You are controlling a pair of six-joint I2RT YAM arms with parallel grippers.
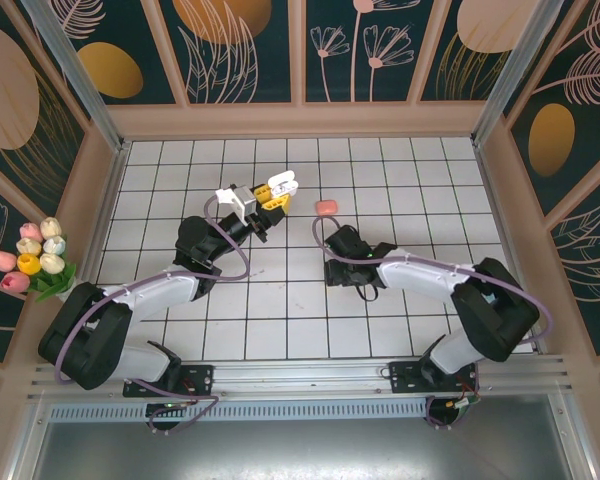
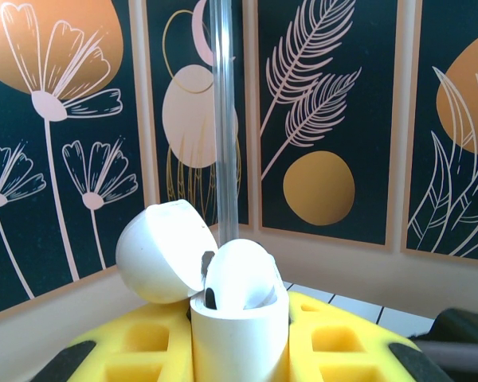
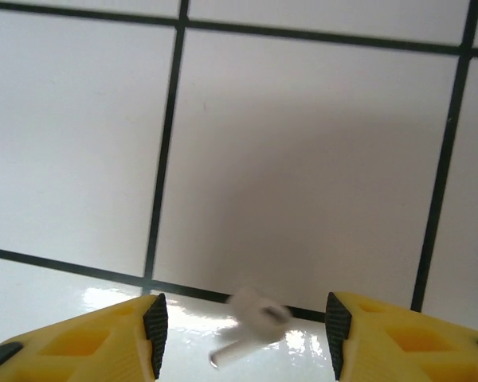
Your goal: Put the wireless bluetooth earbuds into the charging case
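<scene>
My left gripper (image 1: 271,196) is raised at mid-table and shut on the white charging case (image 1: 283,184). In the left wrist view the case (image 2: 239,338) stands upright between the yellow fingers (image 2: 342,338), its lid (image 2: 159,251) swung open to the left. A white earbud (image 2: 240,274) sticks up out of its mouth. My right gripper (image 1: 335,240) points down at the tiled floor, and its jaws stand open. A second white earbud (image 3: 255,320), blurred, lies on the tile between the fingertips of the right gripper (image 3: 245,338), with a gap on each side.
A small salmon-pink object (image 1: 326,206) lies on the tiles just beyond my right gripper. The floral walls (image 1: 300,60) close in the white tiled floor (image 1: 430,190). A bunch of artificial tulips (image 1: 32,255) sits against the left wall.
</scene>
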